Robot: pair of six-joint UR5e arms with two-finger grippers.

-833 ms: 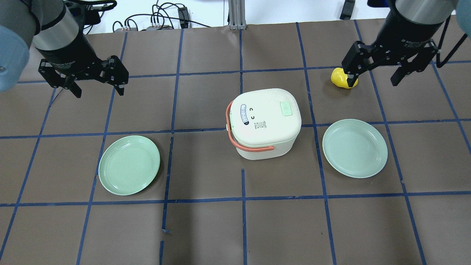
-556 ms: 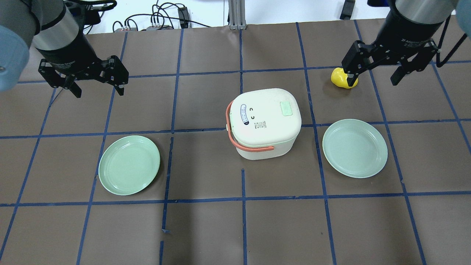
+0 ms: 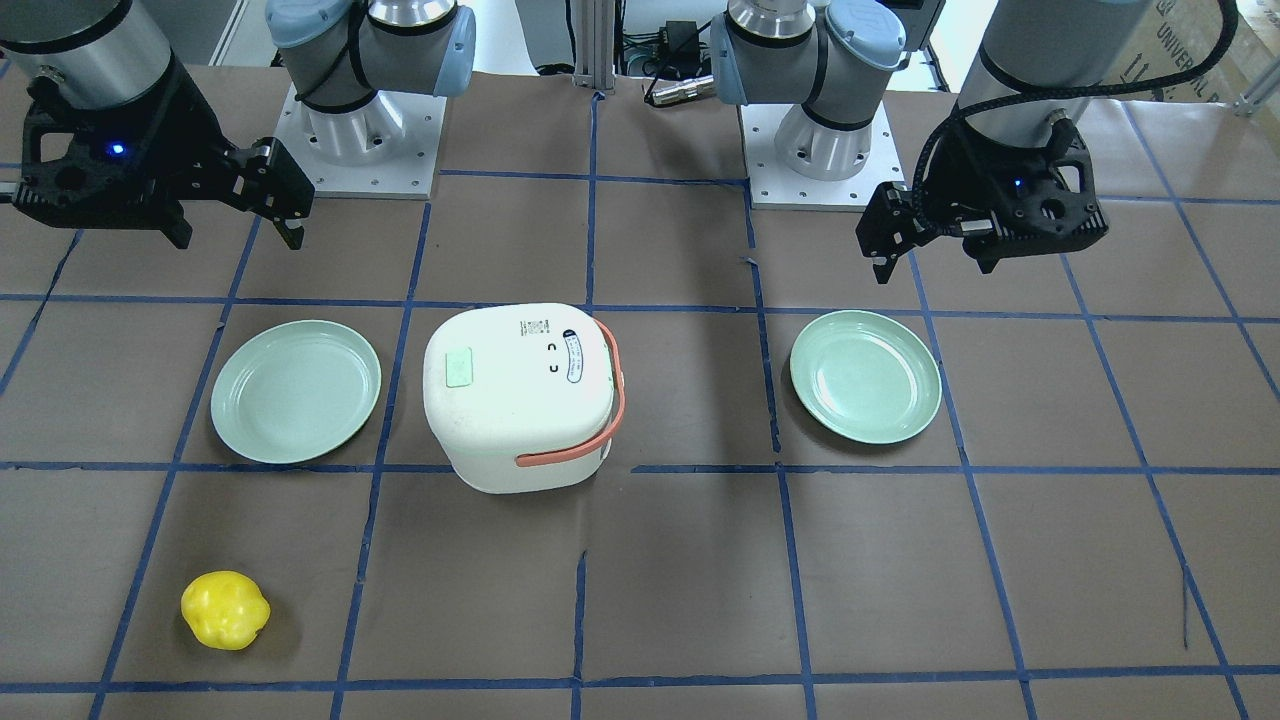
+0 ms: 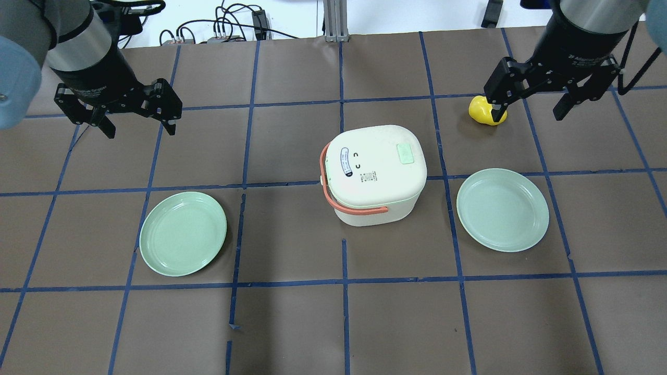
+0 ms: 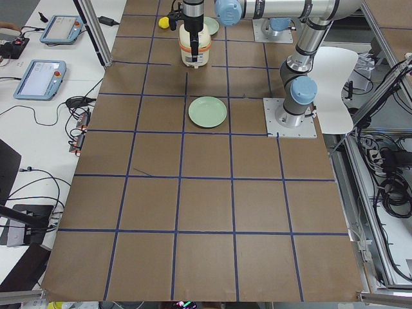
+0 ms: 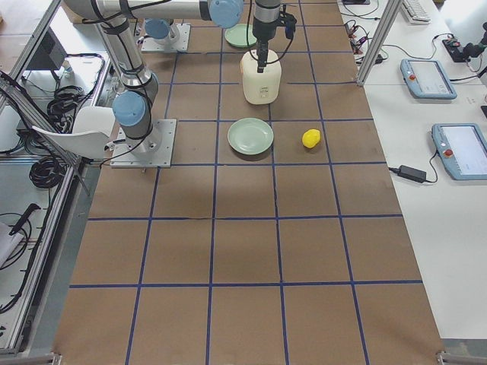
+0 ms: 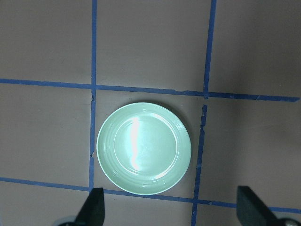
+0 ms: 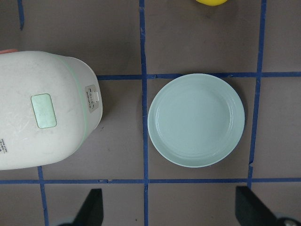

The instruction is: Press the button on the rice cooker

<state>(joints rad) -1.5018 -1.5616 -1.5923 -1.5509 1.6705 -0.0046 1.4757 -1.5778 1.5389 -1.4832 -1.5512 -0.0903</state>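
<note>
Seen at mid-bench: the rice cooker (image 4: 372, 174), lid shut, between two green plates, with the left plate (image 4: 183, 233) well apart and the right plate (image 4: 502, 209) near. On the wall facing the right plate, a small white tab (image 8: 94, 99), likely the button; on the lid, a pale green panel (image 4: 405, 153). Farther out, a yellow object (image 3: 225, 610). Hovering clear of the cooker: left gripper (image 4: 140, 130) and right gripper (image 4: 529, 115), jaws released, grasping nothing. Judged at the approach step, no press yet made. Called for next: lowering the nearer right gripper across, one fingertip squarely onto the button.
</note>
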